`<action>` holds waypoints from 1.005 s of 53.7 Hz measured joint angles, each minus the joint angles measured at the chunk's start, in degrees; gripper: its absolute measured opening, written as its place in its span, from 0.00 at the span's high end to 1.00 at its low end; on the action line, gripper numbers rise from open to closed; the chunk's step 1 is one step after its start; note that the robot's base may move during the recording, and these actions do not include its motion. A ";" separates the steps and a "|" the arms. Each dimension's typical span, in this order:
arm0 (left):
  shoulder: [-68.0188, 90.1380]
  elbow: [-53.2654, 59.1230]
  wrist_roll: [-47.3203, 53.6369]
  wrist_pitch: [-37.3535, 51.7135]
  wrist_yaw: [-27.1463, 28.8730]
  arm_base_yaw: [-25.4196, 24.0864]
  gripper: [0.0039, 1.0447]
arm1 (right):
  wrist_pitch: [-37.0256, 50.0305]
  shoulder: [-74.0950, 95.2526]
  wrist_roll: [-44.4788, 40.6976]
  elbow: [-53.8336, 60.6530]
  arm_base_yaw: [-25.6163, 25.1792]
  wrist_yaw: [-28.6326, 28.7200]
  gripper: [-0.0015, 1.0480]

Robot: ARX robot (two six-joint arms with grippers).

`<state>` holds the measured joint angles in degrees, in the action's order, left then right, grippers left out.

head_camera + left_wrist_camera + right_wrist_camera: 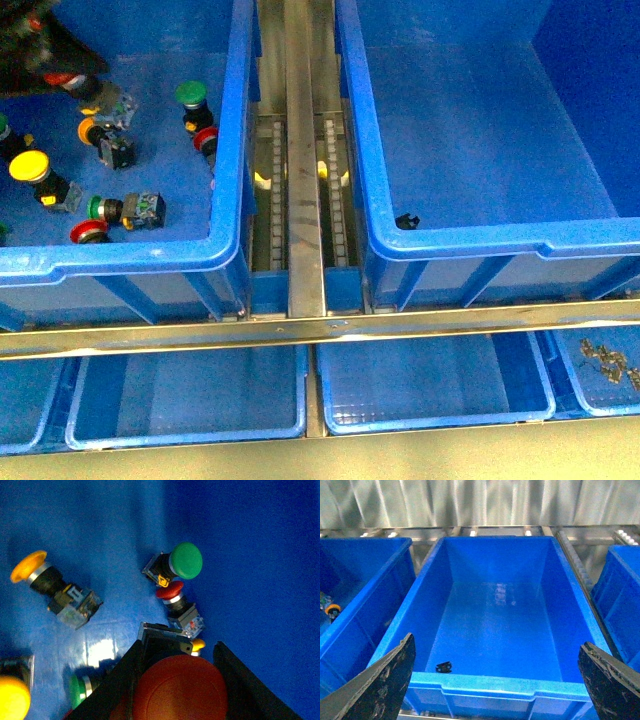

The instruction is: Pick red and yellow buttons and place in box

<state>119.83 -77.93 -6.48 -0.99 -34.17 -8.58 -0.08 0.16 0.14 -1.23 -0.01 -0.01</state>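
My left gripper (179, 650) is shut on a red button (177, 690), whose big cap fills the space between the black fingers. In the front view this gripper (65, 80) hangs over the far left corner of the left crate (120, 255). Below it lie a yellow button (30, 167), an orange-yellow one (30, 567) and a small red one (170, 590). The box (480, 240) is the deep blue crate on the right, and it holds only a small black piece (443, 667). My right gripper (497, 642) stands open in front of the box's near rim (490, 682), out of the front view.
Green-capped buttons (190, 95) (186, 560) lie among the others. A metal roller rail (303, 200) runs between the two crates. Shallow blue trays (190, 400) (430, 385) sit along the front, one holding small metal parts (608, 362).
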 joint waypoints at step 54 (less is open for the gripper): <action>-22.27 23.82 -55.21 16.39 -4.22 26.51 0.68 | 0.00 0.00 0.00 0.00 0.00 0.00 0.07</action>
<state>97.56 -54.11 -61.69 15.40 -38.39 17.93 -0.08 0.16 0.14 -1.23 -0.01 -0.01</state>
